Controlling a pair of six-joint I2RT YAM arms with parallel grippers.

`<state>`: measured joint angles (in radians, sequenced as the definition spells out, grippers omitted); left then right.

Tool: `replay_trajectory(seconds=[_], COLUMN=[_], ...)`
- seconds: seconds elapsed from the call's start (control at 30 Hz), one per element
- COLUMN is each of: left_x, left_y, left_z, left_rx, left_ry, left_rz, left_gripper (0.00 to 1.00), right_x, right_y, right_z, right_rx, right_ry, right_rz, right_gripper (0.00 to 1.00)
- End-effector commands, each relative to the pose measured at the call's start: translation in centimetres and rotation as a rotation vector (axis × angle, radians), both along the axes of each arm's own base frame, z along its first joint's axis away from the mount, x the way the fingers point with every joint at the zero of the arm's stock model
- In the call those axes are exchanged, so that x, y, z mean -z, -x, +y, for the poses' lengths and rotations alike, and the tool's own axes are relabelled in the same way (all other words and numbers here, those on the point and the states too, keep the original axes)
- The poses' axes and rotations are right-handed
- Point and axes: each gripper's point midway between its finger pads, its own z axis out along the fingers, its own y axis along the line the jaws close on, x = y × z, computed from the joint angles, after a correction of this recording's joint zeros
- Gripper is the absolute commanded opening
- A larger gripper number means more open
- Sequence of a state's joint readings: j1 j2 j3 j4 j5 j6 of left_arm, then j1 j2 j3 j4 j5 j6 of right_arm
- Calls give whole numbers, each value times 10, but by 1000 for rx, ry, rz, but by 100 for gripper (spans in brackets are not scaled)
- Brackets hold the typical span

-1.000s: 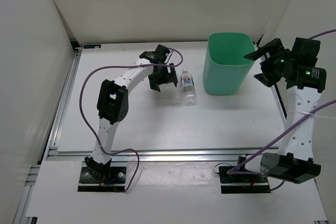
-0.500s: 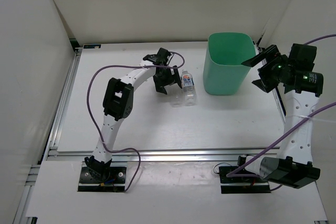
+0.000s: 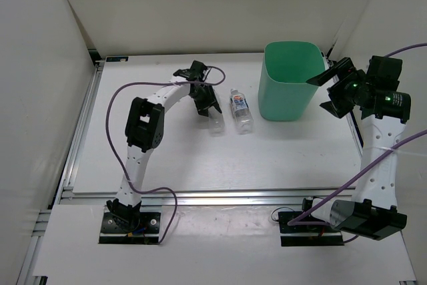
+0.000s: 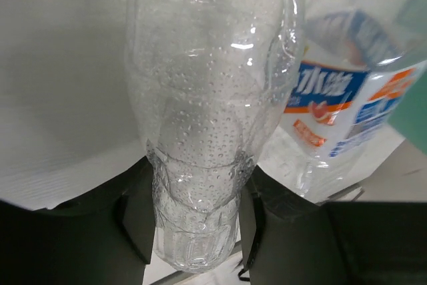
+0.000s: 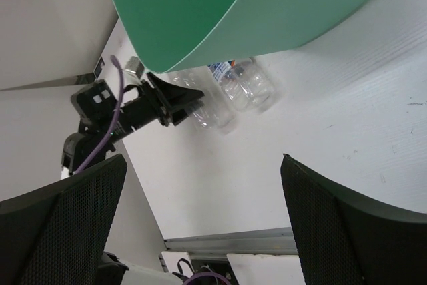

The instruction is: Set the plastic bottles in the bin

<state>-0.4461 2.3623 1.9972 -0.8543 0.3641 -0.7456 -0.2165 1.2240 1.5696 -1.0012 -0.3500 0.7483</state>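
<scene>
A plain clear plastic bottle [image 4: 213, 111] lies on the white table, and my left gripper [image 4: 197, 225] is shut on its body, one black finger on each side. From above, this clear bottle [image 3: 216, 123] sticks out from the left gripper [image 3: 208, 106] toward the near edge. A second clear bottle with a blue-white label [image 3: 241, 110] lies just to its right, apart from it. The mint-green bin [image 3: 288, 81] stands upright further right. My right gripper [image 3: 330, 90] hovers open beside the bin's right wall, holding nothing. The right wrist view shows the bin [image 5: 267, 11] and both bottles beyond it.
White walls enclose the table on the left, back and right. An aluminium rail [image 3: 200, 197] runs along the table's near edge. The left arm's purple cable [image 3: 113, 108] loops over the left half of the table.
My left gripper has come down onto the clear bottle and shut on it, drawing it a little left of the labelled bottle. The right arm shifted slightly, then held still.
</scene>
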Motion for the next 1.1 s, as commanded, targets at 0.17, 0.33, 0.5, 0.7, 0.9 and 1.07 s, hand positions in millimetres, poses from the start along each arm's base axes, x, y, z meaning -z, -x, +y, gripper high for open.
replay_trajectory(seconds=[0.17,0.33,0.5,0.7,0.9,1.07], left_x=[-302,-433,-438,-425,-415,-381], left_y=[-85,-72,-64,-37,-21,-23], left_z=[-26,-63,-94,-143,-168,-187], left_rx=[-87,13,4,27,65,81], left_ry=[484,981,1142,1196,1183,1112], left_rz=[-640,-884,-844,-758,-748,-714], left_gripper=[45,53,55,55,54,67], right_x=[4,-1,-8,-18,-19,-28], right_y=[2,7,12,36,55,70], right_z=[2,2,1,3,0,1], right_rx=[-16,-9,-7,-3,2,-12], right_ry=[-14,-3,16,56,116,156], right_rz=[8,-12,-34,-76,-106,-130], right_gripper=[100,100,100,100,100,100])
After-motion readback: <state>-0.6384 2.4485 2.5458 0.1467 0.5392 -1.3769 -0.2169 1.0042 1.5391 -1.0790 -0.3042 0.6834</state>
